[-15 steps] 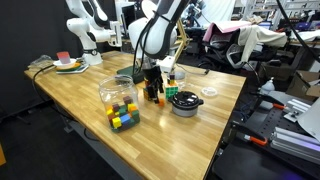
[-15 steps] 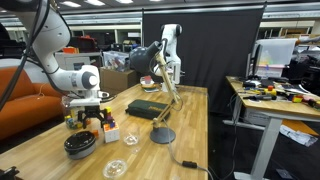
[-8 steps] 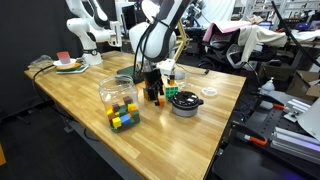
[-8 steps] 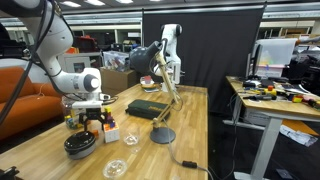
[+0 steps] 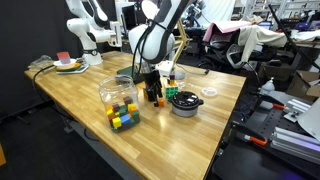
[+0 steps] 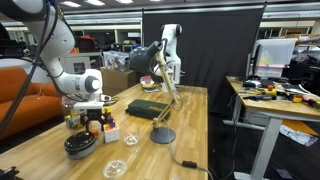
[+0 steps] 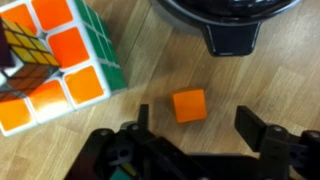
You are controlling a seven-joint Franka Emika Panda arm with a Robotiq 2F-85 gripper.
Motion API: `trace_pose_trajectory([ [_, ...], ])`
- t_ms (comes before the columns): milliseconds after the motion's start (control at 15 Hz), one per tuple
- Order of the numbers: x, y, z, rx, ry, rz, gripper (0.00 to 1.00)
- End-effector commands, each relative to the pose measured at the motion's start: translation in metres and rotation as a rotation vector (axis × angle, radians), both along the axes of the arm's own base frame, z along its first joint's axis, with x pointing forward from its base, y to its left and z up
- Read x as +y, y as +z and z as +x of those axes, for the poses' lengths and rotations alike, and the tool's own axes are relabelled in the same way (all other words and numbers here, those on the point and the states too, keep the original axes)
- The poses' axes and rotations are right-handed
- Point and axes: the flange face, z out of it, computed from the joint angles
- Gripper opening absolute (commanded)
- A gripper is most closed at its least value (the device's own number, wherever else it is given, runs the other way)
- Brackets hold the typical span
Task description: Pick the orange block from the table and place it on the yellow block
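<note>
The orange block (image 7: pixel 189 105) lies on the wooden table (image 7: pixel 150 60) in the wrist view, just ahead of my gripper (image 7: pixel 200 128) and between its two black fingers. The fingers are spread wide and touch nothing. In both exterior views the gripper (image 5: pixel 153 92) (image 6: pixel 92 120) hangs low over the table, and the orange block (image 5: pixel 158 98) shows at its tip. A small yellow-topped stack, which seems to be the yellow block (image 5: pixel 168 70), stands just behind the gripper. It is out of the wrist view.
A Rubik's cube (image 7: pixel 50 60) sits close beside the orange block. A black bowl (image 7: pixel 225 20) (image 5: pixel 185 103) stands on the other side. A clear jar of coloured cubes (image 5: pixel 120 105), a glass lid (image 5: pixel 210 92) and a wooden stand (image 5: pixel 178 50) are nearby.
The arm has shifted only very slightly near the table. The blocks have not moved.
</note>
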Motion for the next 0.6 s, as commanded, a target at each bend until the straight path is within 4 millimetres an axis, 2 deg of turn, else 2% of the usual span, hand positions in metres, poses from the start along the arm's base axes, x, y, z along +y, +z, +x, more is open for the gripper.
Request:
trace_pose_trajectory([
  [0,-0.0031,0.0016,0.0047,0.023,0.004,0.030,0.57],
  [467,-0.0101,0.0018,0.0054,0.025,-0.004,0.036,0.07],
  [533,-0.0109,0.0024,0.0054,0.023,-0.006,0.034,0.05],
])
